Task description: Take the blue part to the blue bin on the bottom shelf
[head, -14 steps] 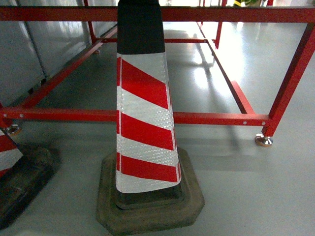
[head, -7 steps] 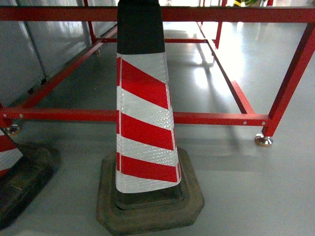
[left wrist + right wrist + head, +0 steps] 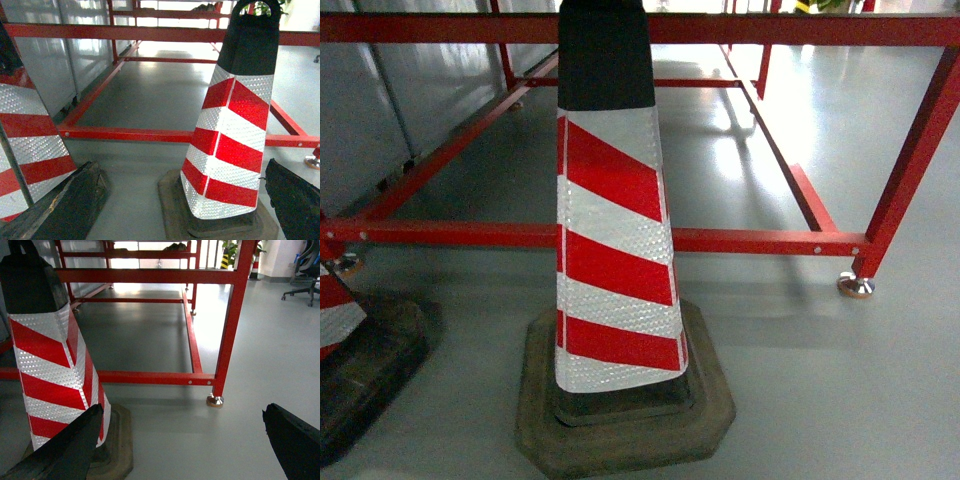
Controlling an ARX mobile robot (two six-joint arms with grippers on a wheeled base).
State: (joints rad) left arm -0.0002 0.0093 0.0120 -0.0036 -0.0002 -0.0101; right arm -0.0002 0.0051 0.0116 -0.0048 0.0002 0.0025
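Left gripper (image 3: 180, 210): jaws wide apart, nothing between them. Right gripper (image 3: 185, 445): likewise wide, holding nothing. Beyond the fingers, a red-and-white striped cone (image 3: 612, 250) on a dark base stands before a red steel frame (image 3: 760, 241) on grey floor. A second cone (image 3: 27, 145) is cut off at left. Blue part, bin and shelf appear in no view.

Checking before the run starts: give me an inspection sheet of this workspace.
Surface: glossy grey floor; no table or shelf seen.
Job's things: nothing seen, neither blue part nor blue bin.
Clutter: red-and-white striped cone on black rubber base straight ahead; second striped cone at left.
Grippers: left gripper and right gripper both open, empty.
Cables: nothing seen.
Surroundings: red steel frame, grey wall panels, office chair.
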